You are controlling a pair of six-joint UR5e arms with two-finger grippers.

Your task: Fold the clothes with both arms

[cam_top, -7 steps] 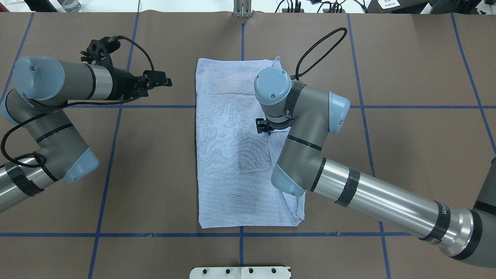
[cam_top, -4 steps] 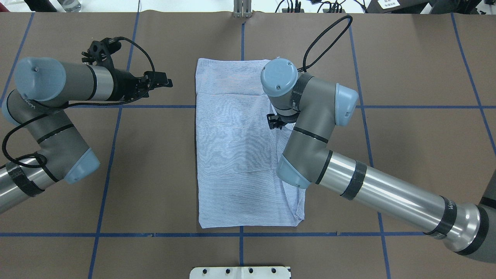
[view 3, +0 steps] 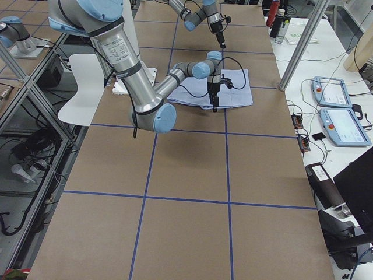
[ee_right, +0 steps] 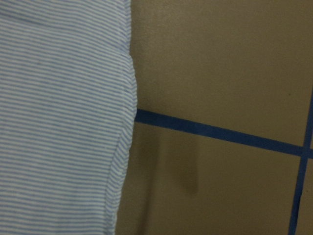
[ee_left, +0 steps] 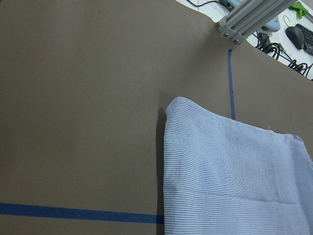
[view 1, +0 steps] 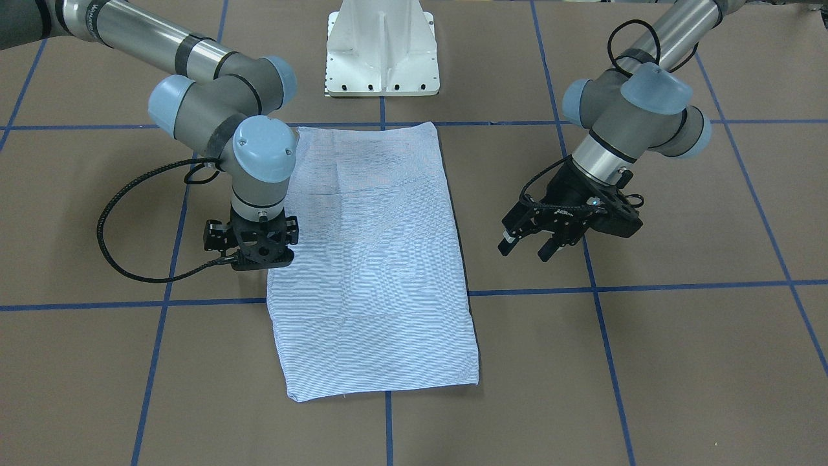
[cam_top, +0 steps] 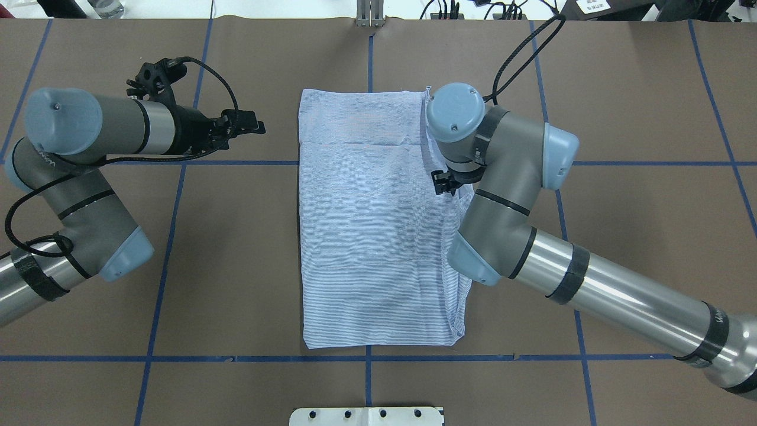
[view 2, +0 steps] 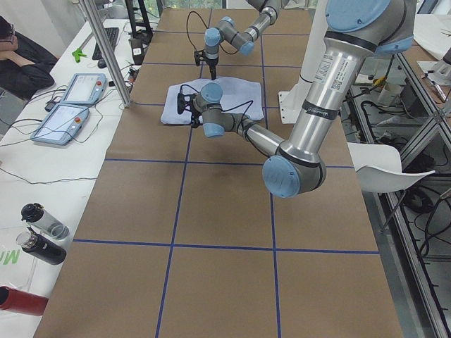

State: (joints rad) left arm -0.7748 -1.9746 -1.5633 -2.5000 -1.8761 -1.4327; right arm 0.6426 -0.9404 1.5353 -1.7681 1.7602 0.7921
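The light blue striped shirt [cam_top: 366, 236] lies folded into a long rectangle at the middle of the table; it also shows in the front view [view 1: 375, 259]. Its collar, buttons and pocket are hidden. My right gripper [cam_top: 440, 184] points straight down at the shirt's right edge [ee_right: 122, 147], low over the table, and looks open and empty in the front view [view 1: 261, 262]. My left gripper [cam_top: 254, 125] hovers open and empty off the shirt's far left corner [ee_left: 171, 105], a gap away; it also shows in the front view [view 1: 527, 251].
The table is brown paper with blue tape lines [cam_top: 177, 161]. The white pedestal base [view 1: 381, 52] stands at the near edge. An aluminium post [cam_top: 369, 15] stands at the far edge. Past that edge are tablets [view 2: 74, 98], bottles [view 2: 42, 232] and a seated person [view 2: 17, 60].
My right gripper has moved right, from over the shirt's middle to its right edge. The shirt's far right corner now shows. The left arm has barely moved.
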